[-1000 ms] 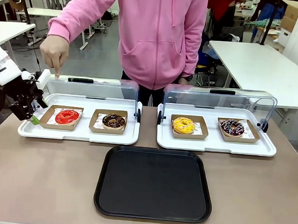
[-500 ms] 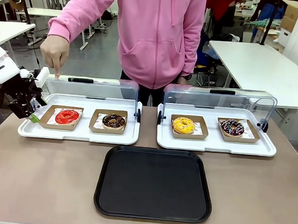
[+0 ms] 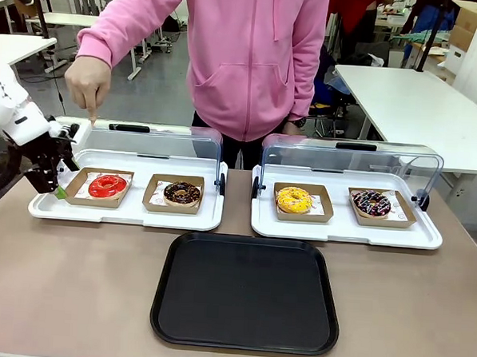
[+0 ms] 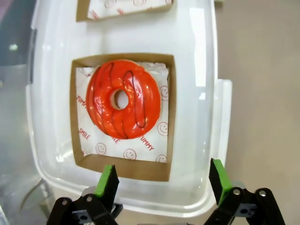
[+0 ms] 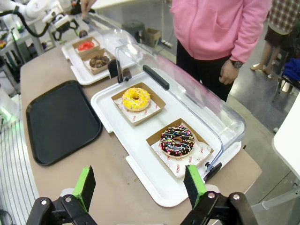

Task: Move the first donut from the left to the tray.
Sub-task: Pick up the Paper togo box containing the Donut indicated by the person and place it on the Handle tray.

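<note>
At the left end of the surface (image 3: 73, 274), my left pincer (image 3: 56, 178) hangs at the outer edge of the left white tray (image 3: 124, 214), and from the front its fingers are mostly lost against the dark wrist body; only a speck of green pad shows. Through my left wrist camera the fingers stand clearly apart, green pads on either side of the near edge of the red donut's holder (image 4: 166, 117), touching nothing. That view cuts off the neighbouring holder at the top edge.

My right pincer (image 5: 140, 185) also stands open, hovering off the right end of the surface, facing the right white tray (image 5: 145, 176), which carries a yellow donut (image 5: 136, 98) and a sprinkled chocolate one (image 5: 176, 140).

The red donut (image 3: 108, 186) sits in its shallow brown holder in the left tray's leftmost place, beside a chocolate-glazed donut (image 3: 182, 193). Its glaze is glossy bright red with thin dark lines across it, and it lies on white paper printed with smiley faces. It lies flat, hole upward; being round, it has no long axis I can name.

The black tray (image 3: 246, 292) lies in front of both white trays. A person's hand (image 3: 88, 81) points down at the raised clear lid (image 3: 144, 145).
</note>
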### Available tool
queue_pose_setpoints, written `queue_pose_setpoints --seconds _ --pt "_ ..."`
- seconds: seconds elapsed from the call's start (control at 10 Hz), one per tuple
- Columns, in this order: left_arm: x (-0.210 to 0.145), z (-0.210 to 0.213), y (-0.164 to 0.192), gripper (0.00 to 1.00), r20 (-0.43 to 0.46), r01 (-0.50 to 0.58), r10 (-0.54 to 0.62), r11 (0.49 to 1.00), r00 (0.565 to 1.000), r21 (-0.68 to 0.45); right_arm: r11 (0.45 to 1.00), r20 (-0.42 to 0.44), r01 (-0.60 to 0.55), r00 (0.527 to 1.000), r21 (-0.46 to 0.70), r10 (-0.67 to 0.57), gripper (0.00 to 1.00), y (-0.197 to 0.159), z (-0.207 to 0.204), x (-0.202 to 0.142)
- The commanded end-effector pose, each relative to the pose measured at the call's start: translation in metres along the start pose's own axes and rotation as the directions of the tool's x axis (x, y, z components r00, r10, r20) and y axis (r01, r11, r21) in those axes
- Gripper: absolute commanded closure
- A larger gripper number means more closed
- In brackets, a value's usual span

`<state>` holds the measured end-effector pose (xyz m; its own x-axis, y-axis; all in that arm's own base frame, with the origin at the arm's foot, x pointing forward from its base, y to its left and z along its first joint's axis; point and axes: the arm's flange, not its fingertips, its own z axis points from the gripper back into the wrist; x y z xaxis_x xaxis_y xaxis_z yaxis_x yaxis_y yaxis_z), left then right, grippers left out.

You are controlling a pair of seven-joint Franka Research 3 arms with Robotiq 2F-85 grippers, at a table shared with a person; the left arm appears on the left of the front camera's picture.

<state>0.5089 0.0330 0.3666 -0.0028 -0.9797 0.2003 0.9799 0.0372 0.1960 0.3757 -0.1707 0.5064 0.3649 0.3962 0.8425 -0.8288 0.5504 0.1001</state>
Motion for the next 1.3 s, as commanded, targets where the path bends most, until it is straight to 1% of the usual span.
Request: queue_pose_setpoints --seconds 0.0,0.2,0.4,0.6,0.8,1.2 --pt "0.005 -0.011 0.001 0.0 -0.054 0.009 -0.009 1.0 0.998 -0.009 1.0 0.028 -0.011 1.0 -0.001 0.011 0.0 -0.001 -0.001 0.002" --pt "0.004 -0.02 0.004 0.0 -0.08 0.017 -0.016 1.0 0.997 0.002 1.0 0.028 -0.011 1.0 -0.001 0.011 0.0 -0.001 -0.001 0.002" --pt "0.002 -0.03 0.006 0.0 -0.085 0.016 -0.015 1.0 0.996 0.004 1.0 0.028 -0.011 1.0 -0.001 0.011 0.0 -0.001 -0.001 0.002" --pt "-0.001 -0.035 0.007 0.0 -0.077 0.017 -0.015 0.999 0.997 0.029 1.0 0.028 -0.011 1.0 -0.001 0.011 0.0 -0.001 -0.001 0.002" --pt "-0.002 -0.04 0.009 0.0 -0.09 0.019 -0.015 0.999 0.996 0.042 1.0 0.028 -0.011 1.0 -0.001 0.011 0.0 -0.001 -0.001 0.002" --pt "-0.003 -0.05 0.016 0.0 -0.105 0.03 -0.026 0.999 0.994 0.04 1.0 0.028 -0.011 1.0 -0.001 0.011 0.0 -0.001 -0.001 0.002"
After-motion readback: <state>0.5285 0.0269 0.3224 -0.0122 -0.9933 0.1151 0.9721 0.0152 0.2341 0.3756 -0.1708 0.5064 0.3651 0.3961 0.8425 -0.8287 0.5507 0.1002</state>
